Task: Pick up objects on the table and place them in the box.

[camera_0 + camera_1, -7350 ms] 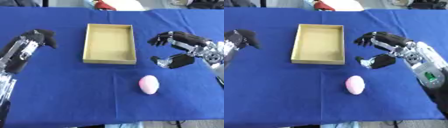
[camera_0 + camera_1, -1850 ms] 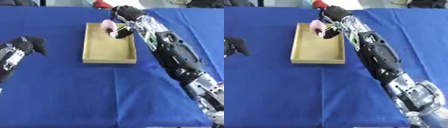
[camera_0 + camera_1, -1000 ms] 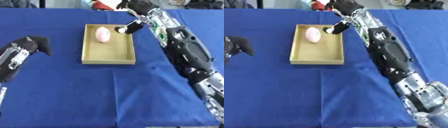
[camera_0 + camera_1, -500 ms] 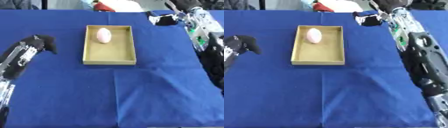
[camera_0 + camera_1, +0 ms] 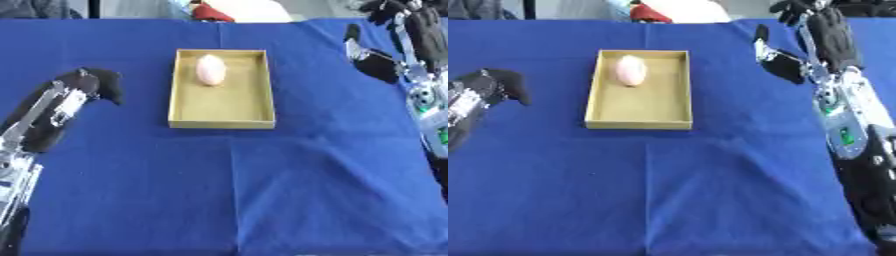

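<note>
At the left edge the black-and-silver left hand (image 5: 87, 87) hangs over the blue cloth-covered table (image 5: 219, 190) with its fingers curled in and nothing in them. In the middle, the shallow rectangular box (image 5: 220, 121), tan and card-like, already holds the smooth, pale pink egg-shaped object (image 5: 210, 69) at its far end, and no other loose item shows on the cloth, so the task looks essentially done. At the upper right, the right hand (image 5: 815, 30) is raised well clear of the box, fingers relaxed and spread, holding nothing.
</note>
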### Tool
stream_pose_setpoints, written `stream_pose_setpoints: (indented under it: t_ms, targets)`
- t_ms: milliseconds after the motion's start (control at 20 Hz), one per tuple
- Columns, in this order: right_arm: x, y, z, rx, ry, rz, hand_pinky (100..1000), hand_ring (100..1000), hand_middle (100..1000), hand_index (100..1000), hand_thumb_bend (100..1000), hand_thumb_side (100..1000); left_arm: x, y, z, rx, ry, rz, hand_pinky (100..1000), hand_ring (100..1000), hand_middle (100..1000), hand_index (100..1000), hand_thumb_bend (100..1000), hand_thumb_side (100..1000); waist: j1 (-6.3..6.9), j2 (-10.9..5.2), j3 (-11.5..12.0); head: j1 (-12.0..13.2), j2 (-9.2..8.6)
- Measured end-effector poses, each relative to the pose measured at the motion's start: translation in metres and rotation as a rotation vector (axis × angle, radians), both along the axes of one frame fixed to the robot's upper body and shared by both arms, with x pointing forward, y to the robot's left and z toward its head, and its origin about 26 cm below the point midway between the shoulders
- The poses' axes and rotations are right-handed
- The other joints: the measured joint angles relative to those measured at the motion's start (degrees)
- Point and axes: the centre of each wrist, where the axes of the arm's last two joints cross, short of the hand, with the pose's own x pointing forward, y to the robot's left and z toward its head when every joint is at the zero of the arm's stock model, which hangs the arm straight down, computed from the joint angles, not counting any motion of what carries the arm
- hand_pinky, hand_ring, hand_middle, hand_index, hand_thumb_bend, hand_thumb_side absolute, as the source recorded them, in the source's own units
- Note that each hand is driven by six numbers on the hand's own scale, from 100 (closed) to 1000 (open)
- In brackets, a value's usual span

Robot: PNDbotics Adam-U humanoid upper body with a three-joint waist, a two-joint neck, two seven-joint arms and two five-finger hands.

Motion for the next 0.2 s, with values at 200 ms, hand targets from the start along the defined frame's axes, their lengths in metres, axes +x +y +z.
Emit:
stream_pose_setpoints:
  t_ms: [200]
  targets:
    - [-0.022,-0.004,-0.022,0.090,0.036,0.002,503,569,536,723,100,566,0.000,0.000,-0.001,0.001,0.002,0.000,744,611,584,773,100,843,0.04,0.00,0.1,0.1,0.42]
